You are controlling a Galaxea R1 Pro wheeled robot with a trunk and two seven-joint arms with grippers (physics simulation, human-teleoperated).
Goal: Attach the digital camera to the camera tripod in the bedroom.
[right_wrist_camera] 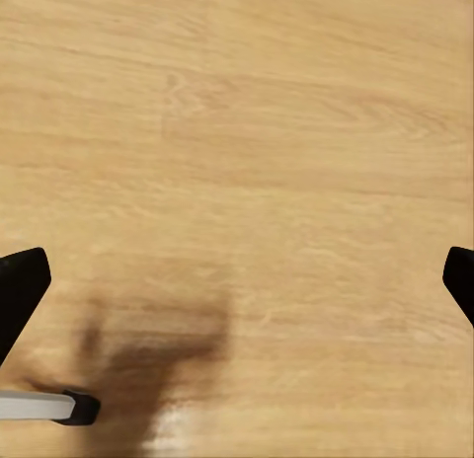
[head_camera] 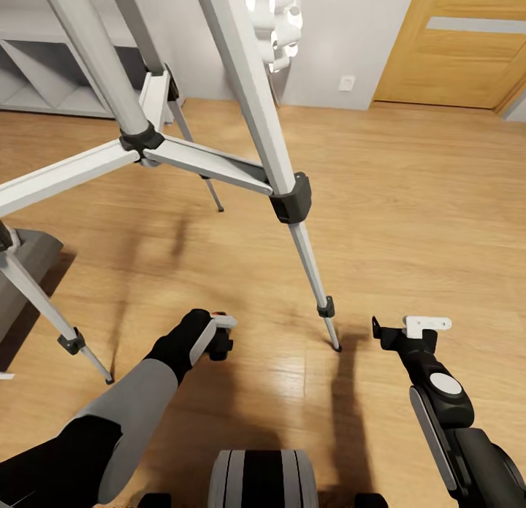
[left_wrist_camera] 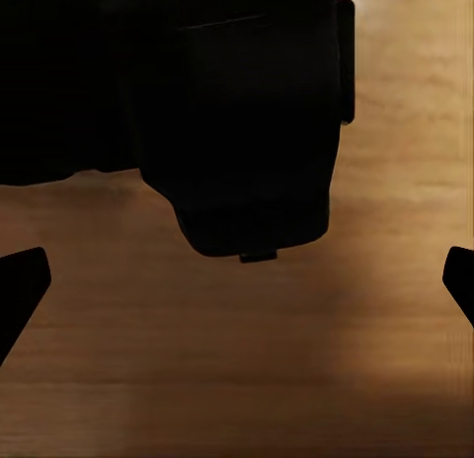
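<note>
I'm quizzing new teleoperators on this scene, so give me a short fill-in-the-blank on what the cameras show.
1. The camera tripod stands on a ___ floor.
2. The digital camera hangs at the ___ gripper.
3. The right gripper holds ___.
4. The door is made of ___.

Missing words: wood; left; nothing; wood
</note>
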